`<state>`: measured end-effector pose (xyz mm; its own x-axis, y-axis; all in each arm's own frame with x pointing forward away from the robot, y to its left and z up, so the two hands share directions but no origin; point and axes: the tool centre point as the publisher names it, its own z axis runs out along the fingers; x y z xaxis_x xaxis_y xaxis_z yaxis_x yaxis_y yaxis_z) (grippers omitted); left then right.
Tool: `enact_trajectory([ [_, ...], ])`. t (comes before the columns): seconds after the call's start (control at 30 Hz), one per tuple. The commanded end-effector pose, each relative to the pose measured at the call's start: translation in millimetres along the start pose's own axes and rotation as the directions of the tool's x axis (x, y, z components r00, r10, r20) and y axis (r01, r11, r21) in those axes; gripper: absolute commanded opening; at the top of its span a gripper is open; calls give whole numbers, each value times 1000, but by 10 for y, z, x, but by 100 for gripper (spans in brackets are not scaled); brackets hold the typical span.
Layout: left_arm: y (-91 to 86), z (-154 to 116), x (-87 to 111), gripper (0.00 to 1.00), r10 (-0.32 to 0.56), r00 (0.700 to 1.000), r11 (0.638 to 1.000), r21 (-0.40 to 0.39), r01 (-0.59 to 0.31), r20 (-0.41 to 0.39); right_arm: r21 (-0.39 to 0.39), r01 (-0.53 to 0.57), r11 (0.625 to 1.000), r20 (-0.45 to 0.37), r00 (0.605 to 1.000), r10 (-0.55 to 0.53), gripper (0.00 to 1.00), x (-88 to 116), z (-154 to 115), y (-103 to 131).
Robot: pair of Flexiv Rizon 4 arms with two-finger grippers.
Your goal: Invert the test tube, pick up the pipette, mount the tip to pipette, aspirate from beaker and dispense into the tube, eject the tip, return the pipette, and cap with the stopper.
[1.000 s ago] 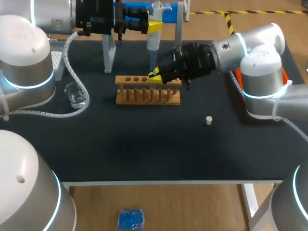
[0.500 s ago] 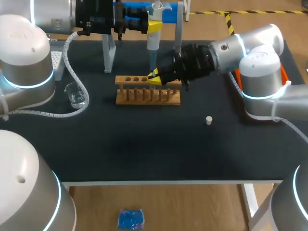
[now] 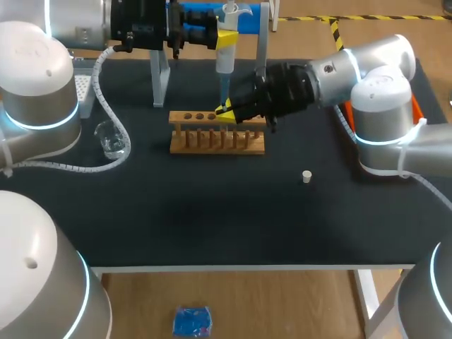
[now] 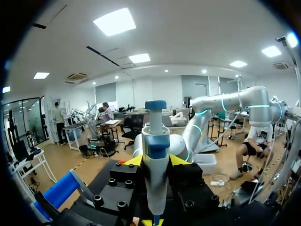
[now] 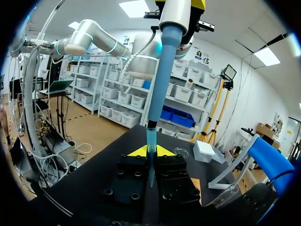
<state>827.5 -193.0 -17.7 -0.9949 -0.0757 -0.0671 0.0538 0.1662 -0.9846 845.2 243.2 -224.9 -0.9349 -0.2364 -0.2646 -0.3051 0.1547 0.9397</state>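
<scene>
Above the wooden rack point(image 3: 217, 133), the left gripper point(image 3: 227, 38) hangs the pipette point(image 3: 225, 60), and the right gripper point(image 3: 227, 111) has stayed at that rack. From the left wrist, fingers point(image 4: 133, 161) clamp the pipette. From the right wrist, fingers point(image 5: 136, 151) narrowly pinch its blue tip point(image 5: 150, 141), probably seating it.

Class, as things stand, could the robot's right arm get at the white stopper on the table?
Probably yes. The stopper lies alone on the table on that arm's side, nothing over it. The right gripper is at the wooden rack, so it would have to leave that first.
</scene>
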Motion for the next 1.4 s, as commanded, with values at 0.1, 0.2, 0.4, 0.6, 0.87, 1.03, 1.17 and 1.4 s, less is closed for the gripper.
enact_trajectory([
  [0.1, 1, -4, 9, 0, 1, 1000, 1000, 3, -1, 3, -25, -22, 999, 0, 1000, 22, 0, 28, -28, 45],
  [0.2, 1, -4, 9, 0, 1, 1000, 1000, 3, -1, 3, -53, -62, 997, 0, 998, 62, 0, 44, -22, 68],
  [0.4, 1, -4, 9, 0, 1, 1000, 1000, 3, -1, 3, -106, -132, 986, 5, 991, 133, 0, 71, -1, 98],
  [0.6, 1, -4, 9, 0, 1, 1000, 1000, 3, -1, 3, -163, -192, 968, 22, 980, 198, 0, 72, 25, 125],
  [0.87, 1, -4, 9, 0, 1, 1000, 1000, 3, -1, 3, -244, -212, 946, 82, 968, 238, 0, 47, 53, 167],
  [1.03, 1, -4, 9, 0, 1, 1000, 1000, 3, -1, 3, -267, -219, 938, 97, 963, 253, 0, 39, 77, 182],
  [1.17, 1, -4, 9, 0, 1, 1000, 1000, 3, -1, 3, -263, -212, 941, 102, 964, 246, 0, 43, 89, 182],
  [1.4, 1, -4, 9, 0, 1, 1000, 1000, 3, -1, 3, -270, -178, 946, 140, 965, 221, 0, 3, 61, 185],
])
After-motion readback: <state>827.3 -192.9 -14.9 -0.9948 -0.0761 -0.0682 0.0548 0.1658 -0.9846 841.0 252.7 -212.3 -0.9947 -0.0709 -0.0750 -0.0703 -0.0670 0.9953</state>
